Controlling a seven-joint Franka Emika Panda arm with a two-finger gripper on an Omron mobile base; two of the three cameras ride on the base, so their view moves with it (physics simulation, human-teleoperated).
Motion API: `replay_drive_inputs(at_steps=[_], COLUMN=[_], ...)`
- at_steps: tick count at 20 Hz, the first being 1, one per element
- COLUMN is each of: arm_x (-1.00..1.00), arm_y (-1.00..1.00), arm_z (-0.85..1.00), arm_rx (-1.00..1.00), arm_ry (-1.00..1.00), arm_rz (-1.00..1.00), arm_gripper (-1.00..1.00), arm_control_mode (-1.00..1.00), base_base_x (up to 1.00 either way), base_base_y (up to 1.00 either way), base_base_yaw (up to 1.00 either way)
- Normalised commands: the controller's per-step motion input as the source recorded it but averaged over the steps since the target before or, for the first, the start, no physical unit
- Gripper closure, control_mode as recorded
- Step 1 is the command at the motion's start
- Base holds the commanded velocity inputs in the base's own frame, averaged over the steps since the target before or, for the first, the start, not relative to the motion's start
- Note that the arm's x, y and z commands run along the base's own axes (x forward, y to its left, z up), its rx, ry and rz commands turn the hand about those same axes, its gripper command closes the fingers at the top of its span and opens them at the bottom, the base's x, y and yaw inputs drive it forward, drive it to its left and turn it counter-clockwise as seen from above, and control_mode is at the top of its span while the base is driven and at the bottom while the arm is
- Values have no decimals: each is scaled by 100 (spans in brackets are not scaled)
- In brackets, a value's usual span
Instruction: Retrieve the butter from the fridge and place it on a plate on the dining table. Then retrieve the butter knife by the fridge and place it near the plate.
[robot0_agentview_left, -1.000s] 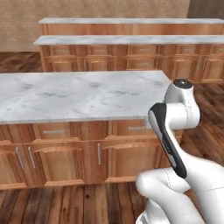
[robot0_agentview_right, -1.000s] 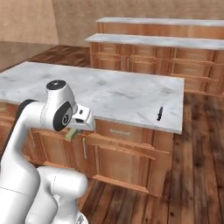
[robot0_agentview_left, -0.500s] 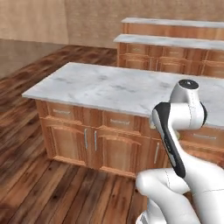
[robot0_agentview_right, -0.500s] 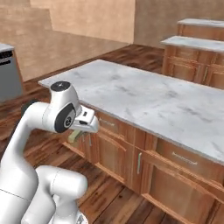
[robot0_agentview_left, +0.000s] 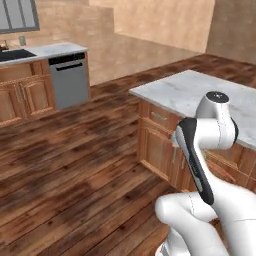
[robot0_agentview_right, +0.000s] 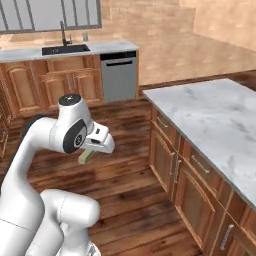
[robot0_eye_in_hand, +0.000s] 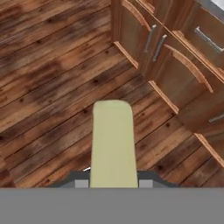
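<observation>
The butter (robot0_eye_in_hand: 113, 144) hangs above the floor (robot0_eye_in_hand: 52, 87), cabinets (robot0_eye_in_hand: 175, 74) to its right.

Dark, streaky wooden floor (robot0_agentview_left: 75, 165) spreads across the room. On the right stands a marble-topped counter (robot0_agentview_right: 220, 115) with brown wooden cabinet doors (robot0_agentview_right: 167, 160) and slim grey handles (robot0_eye_in_hand: 155, 43) below it. Far off against the wall runs another counter (robot0_agentview_right: 30, 52) with a dark sink (robot0_agentview_right: 65, 49) and a tall tap (robot0_agentview_right: 63, 32). Just right of it sits a grey dishwasher (robot0_agentview_right: 119, 75) with a black top strip. Tan brick wall (robot0_agentview_left: 150, 25) behind.
</observation>
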Motion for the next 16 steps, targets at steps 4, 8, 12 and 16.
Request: replay_drive_inputs(at_steps=[4,8,12,16], arm_x=[0,0,0,0], arm_y=[0,0,0,0], arm_z=[0,0,0,0], arm_rx=[0,0,0,0], arm_ry=[0,0,0,0], arm_rz=[0,0,0,0], arm_gripper=[100,100,100,100], arm_control_mode=[100,100,100,100], base_base_x=[33,20,0,-7], base_base_y=[-12,-25,-49,-66], base_base_yaw=[84,85,77,73])
